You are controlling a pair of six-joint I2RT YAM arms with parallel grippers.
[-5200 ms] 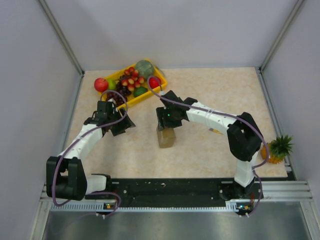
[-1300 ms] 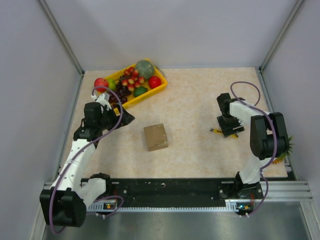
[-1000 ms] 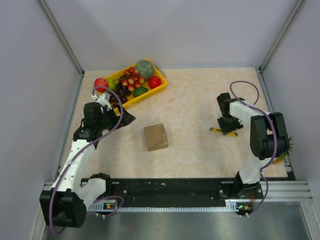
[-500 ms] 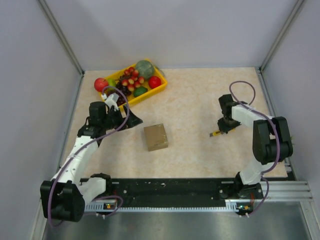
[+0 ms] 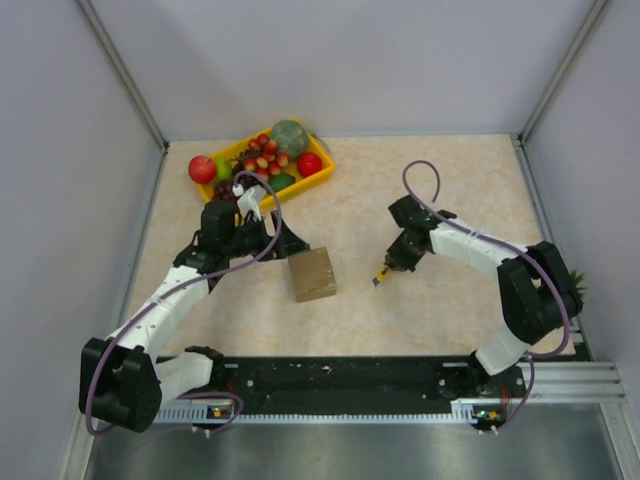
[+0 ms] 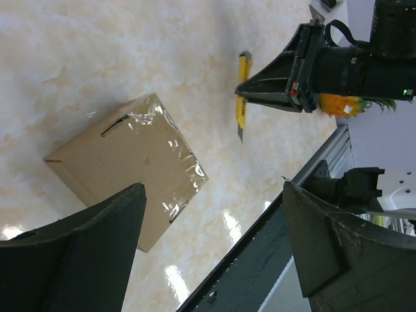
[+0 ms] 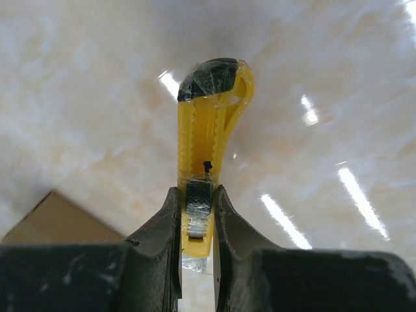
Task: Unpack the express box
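Observation:
The express box, a small flat brown cardboard box sealed with clear tape, lies shut on the table's middle; the left wrist view shows it below and between my open fingers. My left gripper hovers open just beyond the box's upper left corner, nothing in it. My right gripper is shut on a yellow utility knife, held off the table a short way right of the box. In the right wrist view the knife sticks out from between the shut pads, and a box corner shows at lower left.
A yellow tray of fruit stands at the back left, with a red apple beside its left end. A pineapple lies at the right edge, mostly behind the right arm. The black base rail runs along the near edge.
My right gripper has shut on the knife, lifted it off the table at the right and carried it left toward the box. My left gripper has moved right, up to the box.

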